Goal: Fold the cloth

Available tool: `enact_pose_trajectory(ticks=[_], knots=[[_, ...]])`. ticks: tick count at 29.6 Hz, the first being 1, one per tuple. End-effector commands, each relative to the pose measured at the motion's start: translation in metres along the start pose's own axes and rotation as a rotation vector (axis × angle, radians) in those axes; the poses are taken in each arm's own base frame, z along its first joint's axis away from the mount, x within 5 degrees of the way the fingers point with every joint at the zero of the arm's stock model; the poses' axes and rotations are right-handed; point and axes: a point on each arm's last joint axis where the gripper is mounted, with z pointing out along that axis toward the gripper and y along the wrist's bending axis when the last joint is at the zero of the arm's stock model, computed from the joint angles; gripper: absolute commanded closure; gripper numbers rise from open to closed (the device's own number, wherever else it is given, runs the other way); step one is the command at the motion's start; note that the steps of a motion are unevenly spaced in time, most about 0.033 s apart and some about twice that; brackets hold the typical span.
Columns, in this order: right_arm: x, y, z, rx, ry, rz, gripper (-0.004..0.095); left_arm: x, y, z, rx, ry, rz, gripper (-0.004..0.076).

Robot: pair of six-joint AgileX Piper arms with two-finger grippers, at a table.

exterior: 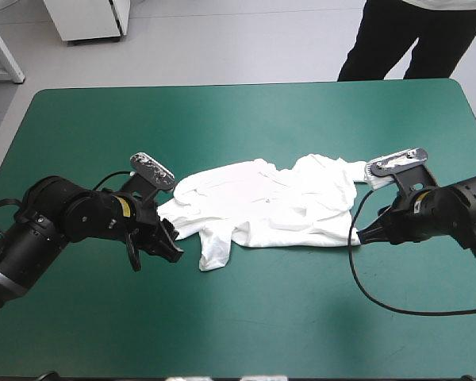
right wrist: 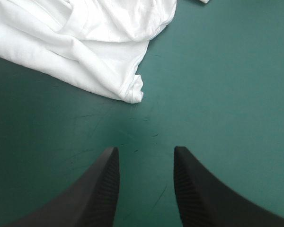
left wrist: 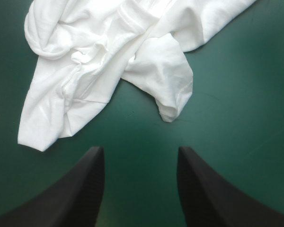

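- The near half of the teal-green cover (exterior: 222,325) is bare; nothing of the task lies there.
- The left gripper (exterior: 155,248) hovers well above the table at the shirt's left-near side. In its wrist view the left gripper (left wrist: 139,151) has its black fingers (left wrist: 80,189) wide apart, with only cover between them. It holds nothing.
- Just ahead of it a loose lobe of cloth (left wrist: 173,80), probably a sleeve, points toward the near edge. A second corner (left wrist: 38,135) lies beside it.
- The right gripper (exterior: 369,230) is at the shirt's right-near end. Its wrist view shows the right gripper (right wrist: 145,149) with fingers spread over bare cover, also empty. A doubled corner of cloth (right wrist: 135,92) lies a little ahead of it, not touching.
- The T-shirt (exterior: 270,206) lies across the middle of the table. It is stretched left to right but rumpled, with creases and overlapping layers, and it is well clear of the far edge.
- Judged step: early, the spreading stage. No tidy fold shows, and both grippers look placed to take an end each.
- The next move calls for each gripper to go forward and down onto its nearest corner and pinch it. The layers overlap there, so a stray fold could be caught as well.
- Pulling the ends apart should then flatten the shirt before any fold is made.
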Motion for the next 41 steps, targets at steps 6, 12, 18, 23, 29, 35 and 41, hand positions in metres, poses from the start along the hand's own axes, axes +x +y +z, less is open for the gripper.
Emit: enact_pose_trajectory(ticks=[6, 12, 18, 23, 29, 35, 41], knots=[[-0.004, -0.004, -0.011, 0.023, -0.070, 0.002, 0.0548, -0.005, -0.002, -0.014, -0.005, -0.081, -0.012, 0.0375], [-0.005, -0.004, -0.011, 0.022, -0.075, 0.036, 0.0547, -0.003, 0.017, -0.011, -0.192, -0.045, -0.045, 0.0375], [-0.010, -0.004, -0.011, 0.020, -0.138, 0.054, 0.0514, -0.004, 0.052, 0.015, -0.250, 0.049, -0.125, 0.0356], [-0.017, -0.004, -0.007, 0.021, -0.170, 0.080, 0.0439, -0.004, 0.082, 0.040, -0.282, 0.099, -0.186, 0.0274], [-0.034, -0.005, 0.007, 0.020, -0.157, 0.077, 0.0392, -0.004, 0.109, 0.078, -0.261, 0.147, -0.244, 0.0259], [-0.062, -0.007, 0.011, 0.029, -0.181, 0.048, 0.0393, 0.000, 0.121, 0.127, -0.226, 0.257, -0.250, 0.0259], [-0.082, -0.009, 0.010, 0.032, -0.209, 0.040, 0.0394, 0.004, 0.122, 0.168, -0.139, 0.314, -0.272, 0.0259]])
